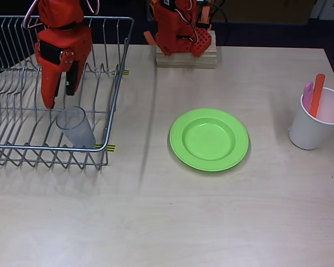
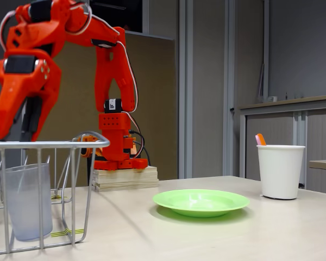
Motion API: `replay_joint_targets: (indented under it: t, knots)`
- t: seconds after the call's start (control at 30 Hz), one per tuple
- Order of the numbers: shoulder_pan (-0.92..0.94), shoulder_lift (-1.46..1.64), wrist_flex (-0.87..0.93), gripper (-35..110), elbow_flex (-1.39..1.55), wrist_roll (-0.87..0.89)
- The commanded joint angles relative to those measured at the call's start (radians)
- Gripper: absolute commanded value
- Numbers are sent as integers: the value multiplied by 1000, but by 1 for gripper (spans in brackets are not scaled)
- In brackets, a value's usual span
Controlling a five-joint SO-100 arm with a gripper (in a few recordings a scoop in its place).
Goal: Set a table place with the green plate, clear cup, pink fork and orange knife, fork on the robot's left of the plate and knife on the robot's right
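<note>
The orange arm's jaws (image 1: 61, 97) are hanging open and empty over the wire rack (image 1: 116, 83), their tips just above the cup (image 1: 77, 128), a translucent, slightly tapered tumbler that is standing upright inside the rack's front right corner in the overhead view. The plate (image 1: 209, 139), a round, glossy lime-green dish with a raised rim, is lying flat on the pale wood-grain desk (image 1: 211, 222), well apart from the rack. Near the right edge, an opaque white cup (image 1: 314, 125) is holding the pink fork (image 1: 308, 90) and the flat orange knife (image 1: 317, 95), both leaning handle-up.
</note>
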Motion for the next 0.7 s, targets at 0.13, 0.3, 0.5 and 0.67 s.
replay_joint_targets:
  t: [0.13, 0.3, 0.5, 0.67]
  knots:
    - [2, -18, -8, 29, 29, -54]
    - [-3, -17, 12, 33, 25, -67]
    - [-15, 9, -38, 46, 57, -35]
    - [-20, 25, -49, 35, 69, 144]
